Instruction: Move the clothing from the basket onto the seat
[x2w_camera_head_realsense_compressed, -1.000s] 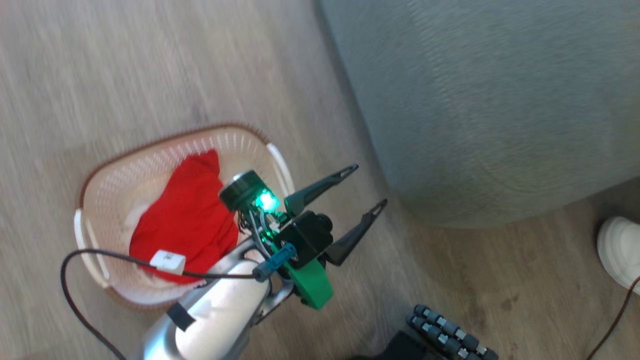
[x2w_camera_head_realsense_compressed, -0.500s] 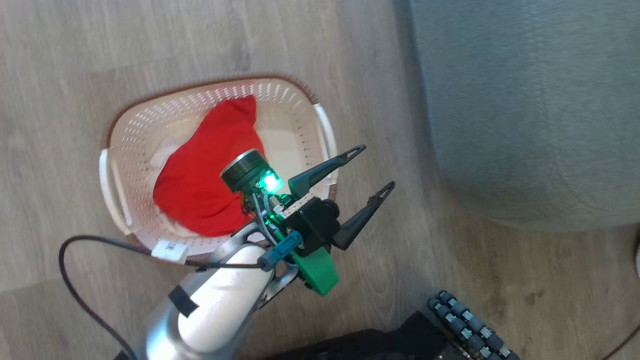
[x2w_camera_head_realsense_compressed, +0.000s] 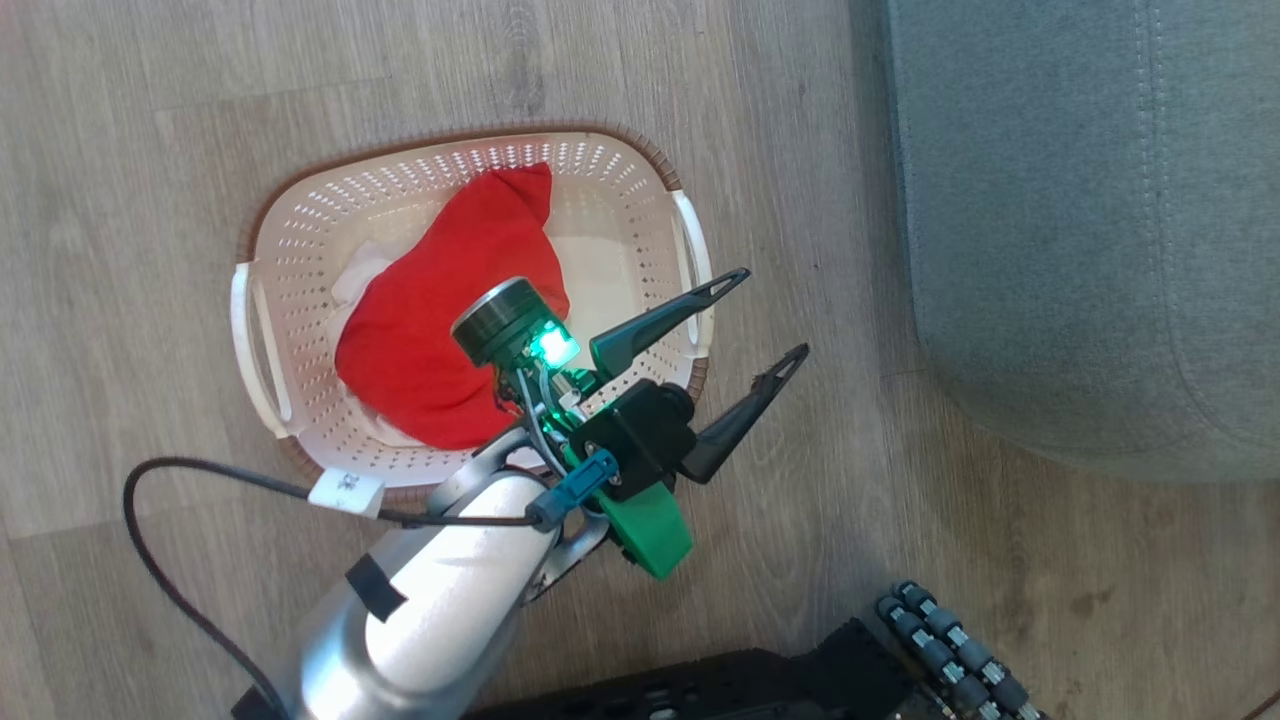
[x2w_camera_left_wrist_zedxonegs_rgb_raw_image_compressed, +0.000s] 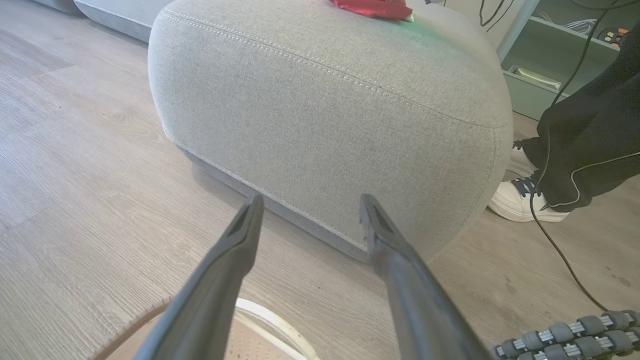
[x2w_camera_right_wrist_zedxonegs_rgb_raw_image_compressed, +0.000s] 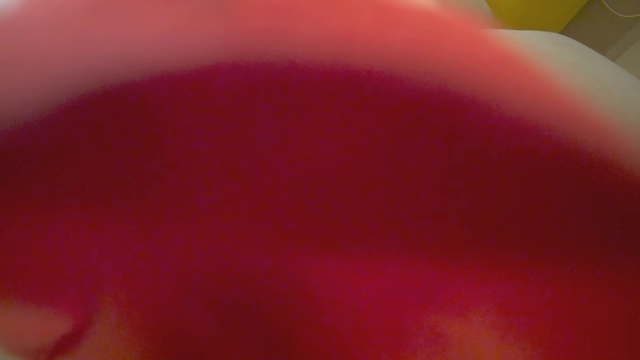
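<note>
- currently the basket (x2w_camera_head_realsense_compressed: 300, 240) stands on the wooden floor (x2w_camera_head_realsense_compressed: 150, 100); all positions below are given from it.
- clothing (x2w_camera_head_realsense_compressed: 440, 330): one red garment lies crumpled inside the basket, with white fabric showing at its edge.
- seat (x2w_camera_head_realsense_compressed: 1080, 220): stands beside the basket, off one handle side, with a strip of bare floor between them.
- left gripper (x2w_camera_head_realsense_compressed: 775, 310): hangs above the basket's seat-side rim. its fingers are spread wide with nothing between them. one finger crosses the basket's white handle and the other lies past the rim, over the floor. both point away from the basket, toward the seat.
- second red garment (x2w_camera_left_wrist_zedxonegs_rgb_raw_image_compressed: 372, 7): lies on top of the seat, on the part away from the basket.
- right gripper: fingers closed. blurred red fabric (x2w_camera_right_wrist_zedxonegs_rgb_raw_image_compressed: 320, 200) sits right against its camera; whether the fingers grip it cannot be told.
- a person's white shoe (x2w_camera_left_wrist_zedxonegs_rgb_raw_image_compressed: 520, 202) and dark trouser leg (x2w_camera_left_wrist_zedxonegs_rgb_raw_image_compressed: 585, 140) stand past the seat, well apart from the basket.
</note>
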